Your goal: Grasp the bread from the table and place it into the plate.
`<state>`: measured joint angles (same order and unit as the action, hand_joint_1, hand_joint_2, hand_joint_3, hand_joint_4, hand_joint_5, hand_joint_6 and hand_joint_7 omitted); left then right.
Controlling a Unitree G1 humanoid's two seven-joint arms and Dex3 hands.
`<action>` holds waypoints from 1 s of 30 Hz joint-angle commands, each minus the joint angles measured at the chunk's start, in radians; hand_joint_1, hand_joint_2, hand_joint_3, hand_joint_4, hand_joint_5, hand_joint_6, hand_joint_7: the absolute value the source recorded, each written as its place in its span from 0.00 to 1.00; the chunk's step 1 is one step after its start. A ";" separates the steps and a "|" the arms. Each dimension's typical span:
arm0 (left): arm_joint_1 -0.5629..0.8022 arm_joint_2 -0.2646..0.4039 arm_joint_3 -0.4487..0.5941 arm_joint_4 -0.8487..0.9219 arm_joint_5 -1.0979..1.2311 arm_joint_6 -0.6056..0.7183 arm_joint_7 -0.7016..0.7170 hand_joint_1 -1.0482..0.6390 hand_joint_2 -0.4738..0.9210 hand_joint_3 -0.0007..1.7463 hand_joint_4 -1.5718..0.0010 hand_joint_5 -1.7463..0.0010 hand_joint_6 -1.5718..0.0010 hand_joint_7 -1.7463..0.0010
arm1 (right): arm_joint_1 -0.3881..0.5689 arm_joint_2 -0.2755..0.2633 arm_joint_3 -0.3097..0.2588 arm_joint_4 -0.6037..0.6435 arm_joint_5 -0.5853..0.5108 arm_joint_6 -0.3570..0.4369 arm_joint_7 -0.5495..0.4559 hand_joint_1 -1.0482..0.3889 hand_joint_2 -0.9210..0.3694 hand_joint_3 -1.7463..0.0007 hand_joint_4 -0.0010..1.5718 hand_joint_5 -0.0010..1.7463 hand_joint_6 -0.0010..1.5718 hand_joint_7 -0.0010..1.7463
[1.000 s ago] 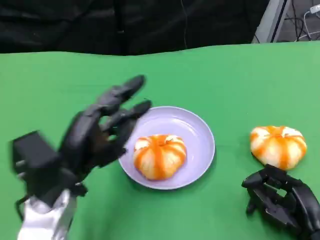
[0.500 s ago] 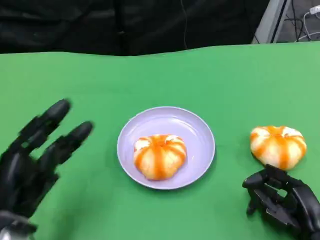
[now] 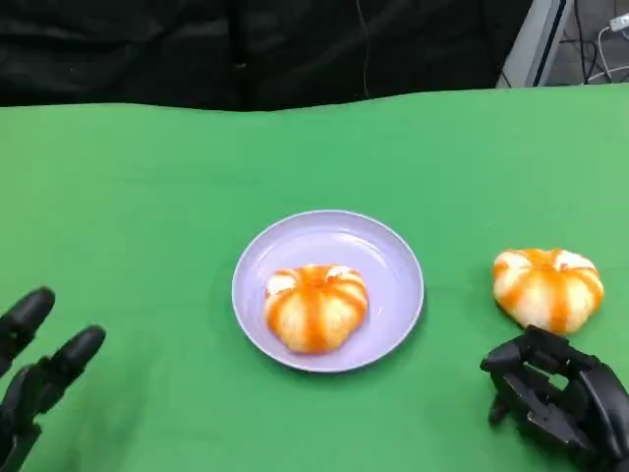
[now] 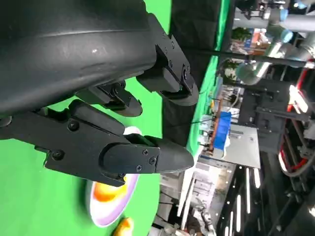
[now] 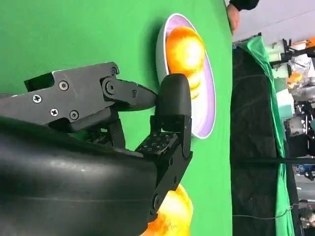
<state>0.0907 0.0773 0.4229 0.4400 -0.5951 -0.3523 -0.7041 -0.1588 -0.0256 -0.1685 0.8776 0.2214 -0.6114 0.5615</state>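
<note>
**One bun plated, one left on the cloth**

While the round, orange-striped bread bun (image 3: 314,307) sat in the shallow lavender plate (image 3: 393,254) at the centre of the green table (image 3: 147,187), a second bun of the same make (image 3: 546,287) lay on the cloth at about 3 o'clock from the plate, well apart from its rim. That loose bun read as the piece the task next called for.

Right hand (image 3: 556,395): low at 4 o'clock from the plate, just beside the loose bun on its near side. Fingers curled inward, nothing between them. The right wrist view showed them bent over bare cloth with the bun's orange crust at the hand's edge (image 5: 170,216); whether they touched it could not be told. The placement suggested readiness for a short reach forward.

Left hand (image 3: 29,379): out at 8 o'clock from the plate, fingers apart and straight, holding nothing, well apart from both buns. It probably sat wide so the plate's approach was unobstructed.

A person's hand (image 5: 233,18) showed beyond the plate in the right wrist view.
</note>
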 commanded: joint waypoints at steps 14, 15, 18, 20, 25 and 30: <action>-0.026 0.014 0.021 0.133 0.086 -0.103 0.051 0.75 1.00 0.33 0.46 0.98 0.52 0.98 | -0.008 -0.024 -0.017 0.011 0.011 0.008 0.008 0.56 0.00 0.73 0.38 1.00 0.47 0.63; -0.029 0.011 0.020 0.138 0.100 -0.112 0.071 0.75 0.99 0.33 0.44 0.97 0.51 0.98 | -0.007 -0.025 -0.018 0.012 0.012 0.007 0.010 0.56 0.00 0.73 0.39 1.00 0.47 0.63; -0.032 0.009 0.017 0.146 0.116 -0.124 0.097 0.76 0.98 0.33 0.41 0.97 0.50 0.98 | -0.008 -0.025 -0.019 0.013 0.012 0.007 0.012 0.56 0.00 0.73 0.39 1.00 0.47 0.63; -0.044 0.012 0.012 0.178 0.185 -0.193 0.163 0.73 0.93 0.37 0.29 0.88 0.36 0.95 | -0.008 -0.025 -0.021 0.011 0.012 0.011 0.011 0.56 0.00 0.73 0.39 1.00 0.47 0.63; -0.072 0.032 -0.004 0.280 0.274 -0.343 0.208 0.68 0.81 0.55 0.27 0.33 0.19 0.64 | -0.010 -0.025 -0.024 0.009 0.012 0.016 0.010 0.55 0.00 0.73 0.38 1.00 0.47 0.62; -0.083 0.037 -0.011 0.319 0.291 -0.393 0.229 0.66 0.80 0.60 0.34 0.14 0.38 0.26 | -0.012 -0.025 -0.026 0.012 0.014 0.015 0.012 0.56 0.00 0.73 0.39 1.00 0.47 0.63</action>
<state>0.0171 0.0839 0.4131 0.7410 -0.3159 -0.7143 -0.4956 -0.1651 -0.0314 -0.1841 0.8823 0.2215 -0.6052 0.5745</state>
